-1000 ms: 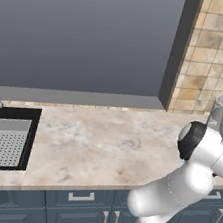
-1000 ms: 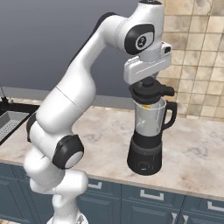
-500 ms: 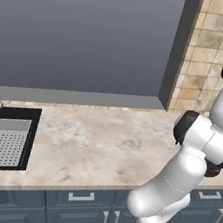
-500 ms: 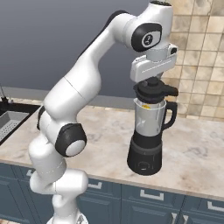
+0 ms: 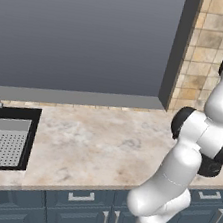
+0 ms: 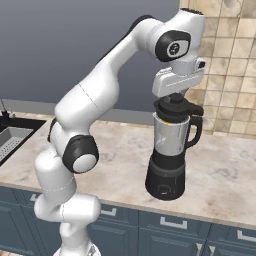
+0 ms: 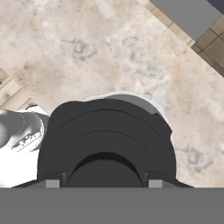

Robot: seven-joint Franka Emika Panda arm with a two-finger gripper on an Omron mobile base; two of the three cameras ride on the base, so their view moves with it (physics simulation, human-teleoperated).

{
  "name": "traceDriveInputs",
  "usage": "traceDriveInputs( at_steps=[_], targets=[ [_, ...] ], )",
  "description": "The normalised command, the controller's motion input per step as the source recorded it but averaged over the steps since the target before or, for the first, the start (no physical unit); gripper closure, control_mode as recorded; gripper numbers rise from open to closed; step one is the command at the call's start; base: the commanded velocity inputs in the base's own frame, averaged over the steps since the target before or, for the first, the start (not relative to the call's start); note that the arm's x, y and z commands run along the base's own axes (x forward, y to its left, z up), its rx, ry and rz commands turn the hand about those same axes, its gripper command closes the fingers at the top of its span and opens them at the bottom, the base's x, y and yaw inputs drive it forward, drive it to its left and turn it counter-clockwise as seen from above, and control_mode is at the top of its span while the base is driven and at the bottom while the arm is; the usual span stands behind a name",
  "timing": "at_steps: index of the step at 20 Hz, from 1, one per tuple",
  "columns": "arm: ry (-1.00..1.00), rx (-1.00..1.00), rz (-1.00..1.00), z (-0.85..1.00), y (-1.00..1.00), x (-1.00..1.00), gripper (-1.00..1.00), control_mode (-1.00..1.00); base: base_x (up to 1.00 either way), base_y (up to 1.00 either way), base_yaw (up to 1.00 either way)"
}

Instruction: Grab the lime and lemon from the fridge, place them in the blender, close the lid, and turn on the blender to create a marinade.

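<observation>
The blender [image 6: 167, 165] stands on the marble counter [image 6: 220, 175], a black base under a clear jar. The black lid [image 6: 175, 107] sits on top of the jar. My gripper [image 6: 176, 98] hangs straight down over it, shut on the lid's raised centre knob. From the hand view the lid [image 7: 109, 131] lies right below, and the gripper [image 7: 104, 183] straddles its knob with a fingertip [image 7: 52, 183] on either side. A sliver of the jar rim [image 7: 133, 98] peeks out behind the lid. The lime and lemon are hidden. The fridge is out of view.
A black sink with a grey strainer basket [image 5: 3, 140] is set into the counter at the left. A grey wall panel [image 5: 84, 33] and a tiled wall [image 6: 230, 60] run behind. The counter's front edge [image 5: 72, 186] lies above blue cabinets.
The arm's elbow has swung up and to the right and the hand has turned over the lid. The blender stays where it was, but the lid has moved right and down.
</observation>
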Motion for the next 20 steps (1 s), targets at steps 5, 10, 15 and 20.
traceDriveInputs(
  at_steps=[5,10,15,20],
  targets=[
    [0.0,0.0,0.0,-0.04,0.07,0.08,1.0,-1.0,0.0,0.0,0.0],
    [0.0,0.0,0.0,-0.1,0.05,0.07,1.0,-1.0,0.0,0.0,0.0],
    [0.0,0.0,0.0,-0.2,0.04,0.0,1.0,-1.0,0.0,0.0,0.0],
    [0.0,0.0,0.0,-0.11,0.0,0.08,1.0,-1.0,0.0,0.0,0.0]
  ],
)
